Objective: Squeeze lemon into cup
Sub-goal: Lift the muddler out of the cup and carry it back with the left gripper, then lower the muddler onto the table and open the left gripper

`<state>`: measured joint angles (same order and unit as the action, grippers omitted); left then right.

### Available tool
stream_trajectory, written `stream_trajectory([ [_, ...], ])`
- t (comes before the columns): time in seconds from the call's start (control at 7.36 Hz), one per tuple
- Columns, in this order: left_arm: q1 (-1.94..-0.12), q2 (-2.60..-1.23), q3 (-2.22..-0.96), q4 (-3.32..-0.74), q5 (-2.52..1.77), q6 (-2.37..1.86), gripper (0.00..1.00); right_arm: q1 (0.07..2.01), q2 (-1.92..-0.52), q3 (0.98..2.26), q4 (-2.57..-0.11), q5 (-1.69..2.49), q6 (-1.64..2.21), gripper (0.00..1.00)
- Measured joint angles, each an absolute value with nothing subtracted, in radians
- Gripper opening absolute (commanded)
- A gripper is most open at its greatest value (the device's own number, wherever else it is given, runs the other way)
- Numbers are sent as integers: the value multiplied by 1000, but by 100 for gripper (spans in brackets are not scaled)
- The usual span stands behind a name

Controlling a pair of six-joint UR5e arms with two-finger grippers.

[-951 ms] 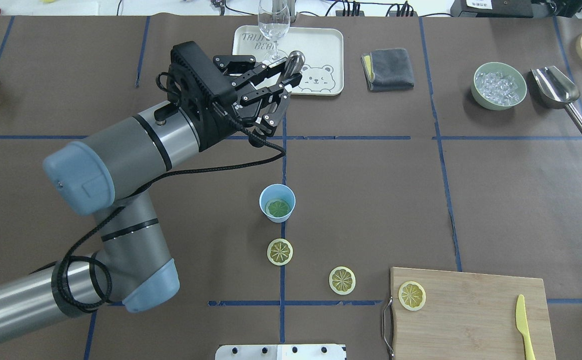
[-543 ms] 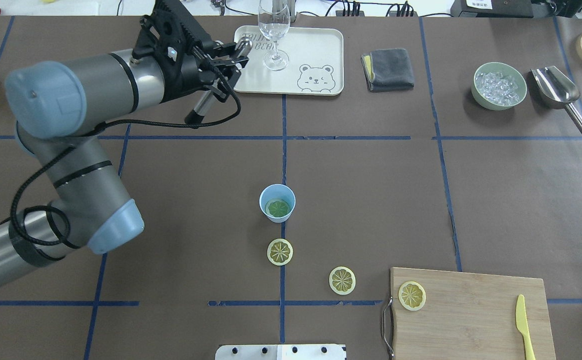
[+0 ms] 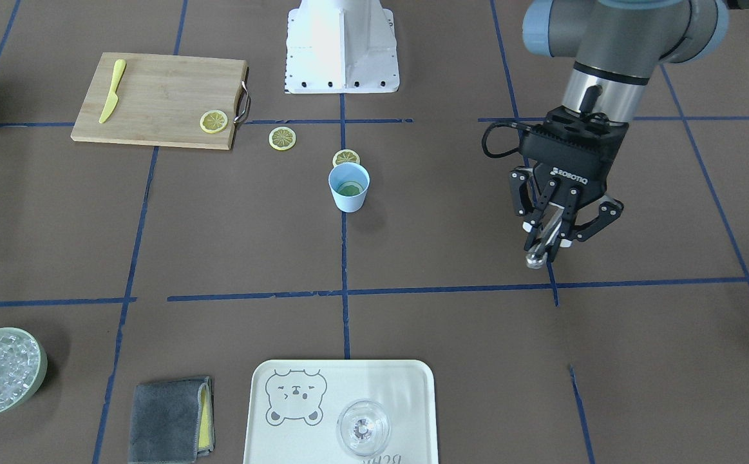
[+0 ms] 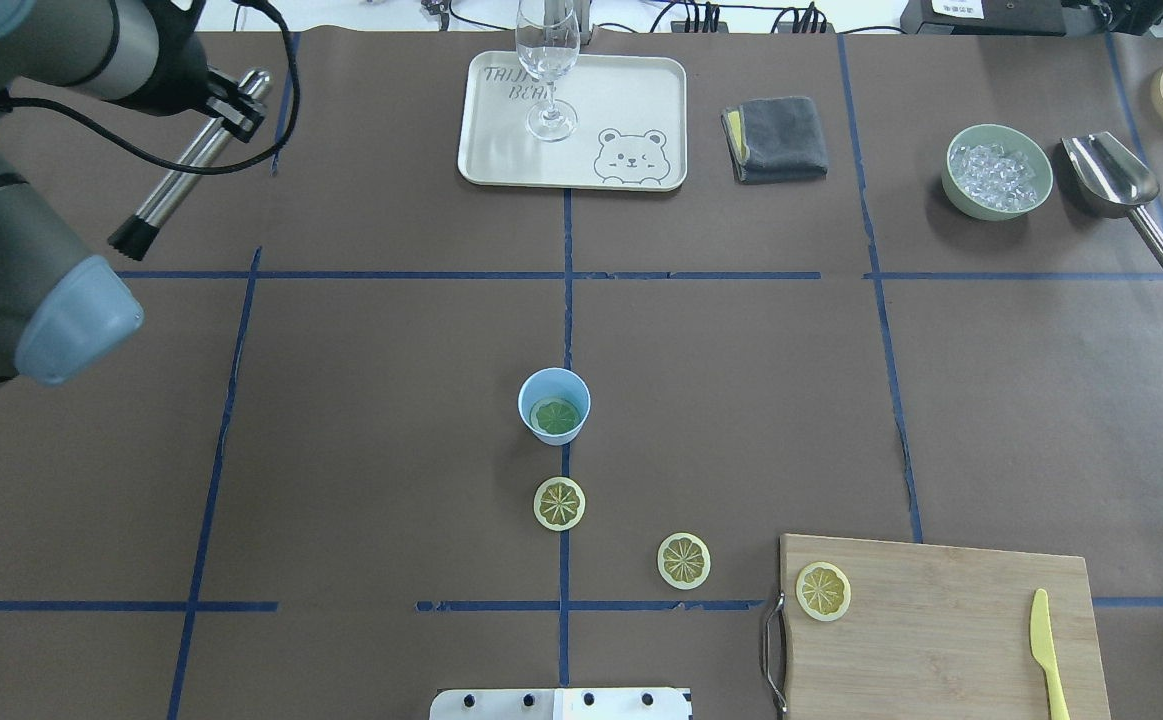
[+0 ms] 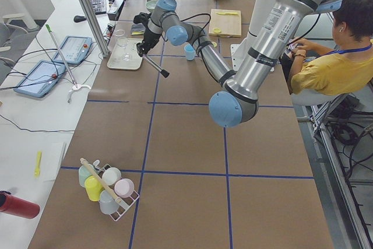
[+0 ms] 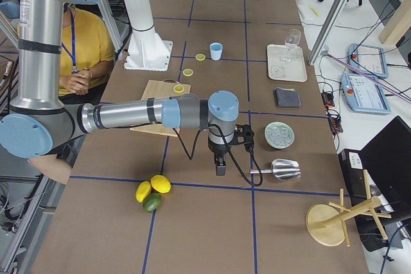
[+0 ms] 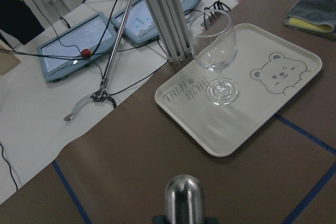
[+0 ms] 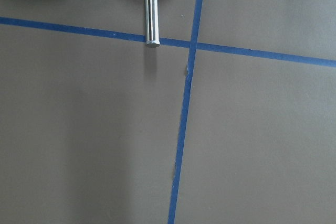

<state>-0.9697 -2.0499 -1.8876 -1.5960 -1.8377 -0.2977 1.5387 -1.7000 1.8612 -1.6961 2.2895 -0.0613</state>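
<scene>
The light-blue cup [image 4: 554,392] stands at the table's middle with one lemon slice [image 4: 554,416] lying inside it. It also shows in the front-facing view [image 3: 349,196]. Two more lemon slices [image 4: 559,503] [image 4: 684,560] lie on the table near the cup, and a third [image 4: 823,590] lies on the cutting board. My left gripper [image 4: 229,104] is far to the left of the cup, shut on a metal muddler rod [image 4: 166,190]; the front-facing view shows the same grip [image 3: 545,241]. My right gripper [image 6: 220,165] shows only in the exterior right view, so I cannot tell its state.
A cream tray [image 4: 641,100] with a wine glass [image 4: 547,70] sits at the back. A grey cloth [image 4: 774,138], a green bowl of ice [image 4: 998,172] and a metal scoop [image 4: 1111,175] lie at the back right. A wooden cutting board [image 4: 941,650] holds a yellow knife [image 4: 1048,655].
My left arm has swung left, away from the tray, carrying the metal rod in its shut gripper. The cup and lemon slices have not moved.
</scene>
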Motion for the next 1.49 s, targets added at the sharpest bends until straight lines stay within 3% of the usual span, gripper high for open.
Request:
stream_trajectory([
  [0.41, -993, -1858, -1907, -1529, -1928, -389, 0, 1539, -1701, 1864, -1695, 2291, -61, 100],
  [0.81, -976, -1707, -1888, -1758, -1959, -731, 0, 1539, -1701, 1869, -1695, 2296, -61, 100],
  [1.49, -805, -1656, -1771, -1964, -1949, -912, 0, 1539, -1701, 1871, -1695, 2296, -61, 100],
])
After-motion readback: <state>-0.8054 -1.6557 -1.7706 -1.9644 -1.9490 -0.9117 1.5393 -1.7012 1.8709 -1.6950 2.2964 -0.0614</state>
